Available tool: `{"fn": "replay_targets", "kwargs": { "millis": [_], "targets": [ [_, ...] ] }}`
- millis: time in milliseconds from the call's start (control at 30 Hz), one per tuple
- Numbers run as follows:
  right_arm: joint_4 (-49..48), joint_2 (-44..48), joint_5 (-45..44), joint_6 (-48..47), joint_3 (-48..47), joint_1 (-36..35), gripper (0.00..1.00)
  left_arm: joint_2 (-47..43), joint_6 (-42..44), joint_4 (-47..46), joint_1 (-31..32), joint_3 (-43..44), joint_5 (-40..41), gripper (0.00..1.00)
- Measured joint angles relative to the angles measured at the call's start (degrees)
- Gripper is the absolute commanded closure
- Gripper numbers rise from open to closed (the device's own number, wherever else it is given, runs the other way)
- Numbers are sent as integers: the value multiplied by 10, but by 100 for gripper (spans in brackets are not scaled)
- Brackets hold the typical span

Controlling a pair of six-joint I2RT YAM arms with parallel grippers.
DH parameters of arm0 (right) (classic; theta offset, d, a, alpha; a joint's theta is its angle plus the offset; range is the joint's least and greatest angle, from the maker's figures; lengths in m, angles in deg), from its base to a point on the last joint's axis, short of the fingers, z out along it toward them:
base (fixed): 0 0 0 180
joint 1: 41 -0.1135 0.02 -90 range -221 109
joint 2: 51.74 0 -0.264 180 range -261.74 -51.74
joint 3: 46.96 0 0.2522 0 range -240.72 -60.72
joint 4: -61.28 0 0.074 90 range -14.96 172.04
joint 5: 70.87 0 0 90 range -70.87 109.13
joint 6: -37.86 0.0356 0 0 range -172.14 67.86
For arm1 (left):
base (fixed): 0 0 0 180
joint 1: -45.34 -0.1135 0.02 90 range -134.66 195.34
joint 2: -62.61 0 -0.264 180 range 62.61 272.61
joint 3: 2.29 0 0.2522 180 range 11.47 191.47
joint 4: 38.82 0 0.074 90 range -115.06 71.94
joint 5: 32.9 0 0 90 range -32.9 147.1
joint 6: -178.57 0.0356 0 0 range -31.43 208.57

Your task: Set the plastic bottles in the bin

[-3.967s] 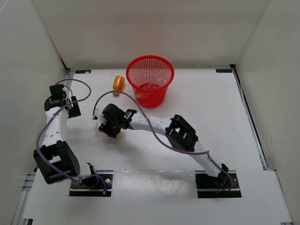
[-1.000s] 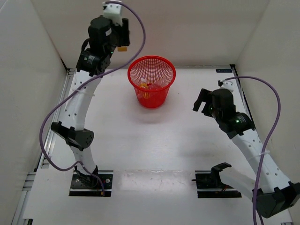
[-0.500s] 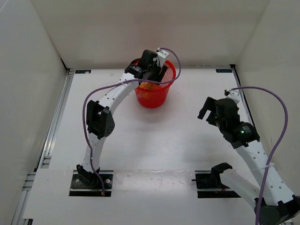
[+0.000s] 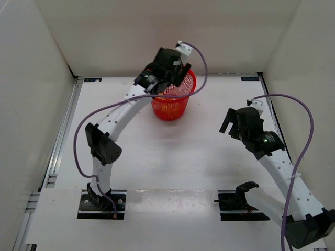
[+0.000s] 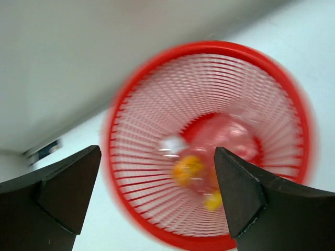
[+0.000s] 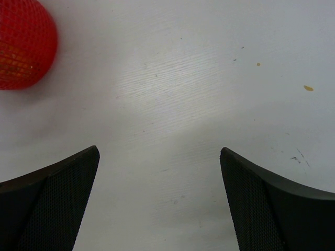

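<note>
White table [image 4: 172, 157], walled on the left, right and far sides. No bottle shows on its bare surface in the overhead view.

Left arm [image 4: 112, 117] reaches from its near-left base to the far middle of the table. Right arm [image 4: 277, 162] is folded over the right side, well apart from the work.

Bin [image 4: 170, 107]: a red mesh basket standing upright at the far middle, just in front of the far wall.

Left gripper [image 4: 172, 68] hangs directly over the bin's mouth. In the wrist view its fingers stand wide with nothing between them, and the bin's rim is framed in the gap. Right gripper [image 6: 159, 151] is also spread wide and empty. It faces bare table, with the bin's wall at the far-left corner of its view.

Plastic bottles [image 5: 204, 157] lie together at the bottom of the bin. The blurred wrist view shows clear plastic, orange patches and one white spot that is probably a cap. Their number cannot be told for certain.

Step in hand, as judged: the left arm's move up and away from the bin after the drop, with the jaws parted. With no bottle seen outside, the task looks complete or nearly so. The next move calls for continuing to raise the left arm straight clear of the rim, without nudging the light basket, then drawing it back toward its base.
</note>
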Motion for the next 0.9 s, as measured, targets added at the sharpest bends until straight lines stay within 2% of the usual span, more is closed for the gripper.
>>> {"fn": "replay_targets", "kwargs": {
  "millis": [67,133,300,367,600,700,800,900],
  "targets": [
    [0,-21,15,-3,-1,20,1,-35,2,-4,-39,-10,23,0],
    [3,-43,34,-6,-1,55,1,-94,-2,-24,-113,-64,38,0],
    [0,-73,104,-7,10,162,1,-236,-17,-36,-366,-283,49,0],
    [-2,-78,127,-11,18,195,1,-274,-19,-21,-444,-382,31,0],
    [-4,-101,159,-20,22,232,1,-350,-22,40,-628,-669,-137,0],
    [-5,-102,161,-24,22,232,1,-359,-24,61,-711,-756,-181,0],
    [-6,-100,164,-27,22,232,1,-362,-24,83,-765,-779,-221,0],
    [-6,-98,166,-28,22,232,1,-374,-24,84,-778,-763,-252,0]
  ]
}}
